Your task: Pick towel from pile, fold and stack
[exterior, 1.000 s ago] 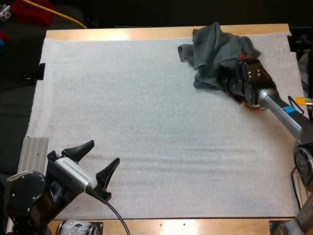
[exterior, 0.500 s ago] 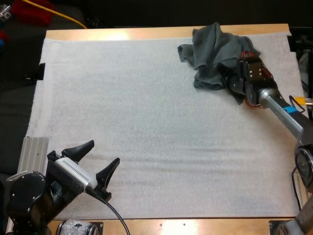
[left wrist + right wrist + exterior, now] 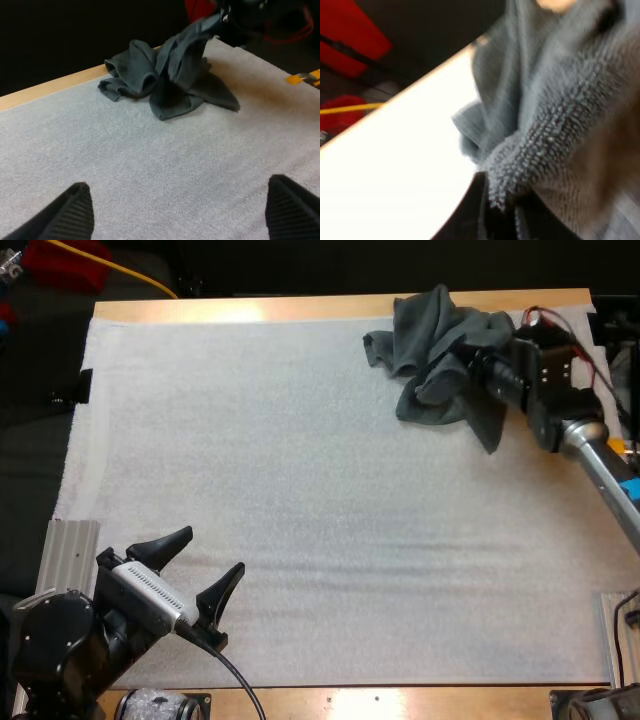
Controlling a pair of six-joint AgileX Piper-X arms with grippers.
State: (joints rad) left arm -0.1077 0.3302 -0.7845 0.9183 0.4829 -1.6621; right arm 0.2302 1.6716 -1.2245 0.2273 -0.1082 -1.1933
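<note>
A crumpled dark grey-green towel (image 3: 440,360) lies at the far right of the white mat (image 3: 300,490). My right gripper (image 3: 478,362) is shut on the towel's right side and holds part of it raised off the mat. Close up in the right wrist view, the towel's pile (image 3: 555,125) is pinched between the black fingers (image 3: 480,210). In the left wrist view the towel (image 3: 170,80) stands up in a peak under the right gripper. My left gripper (image 3: 190,575) hovers open over the mat's near left corner, nothing between its fingers (image 3: 72,212).
A ribbed metal block (image 3: 68,555) lies at the mat's left edge, just beyond my left arm. The wooden table edge (image 3: 250,308) runs along the far side.
My right gripper has shut on the towel and pulled up, lifting and stretching the cloth. The left arm has not moved.
</note>
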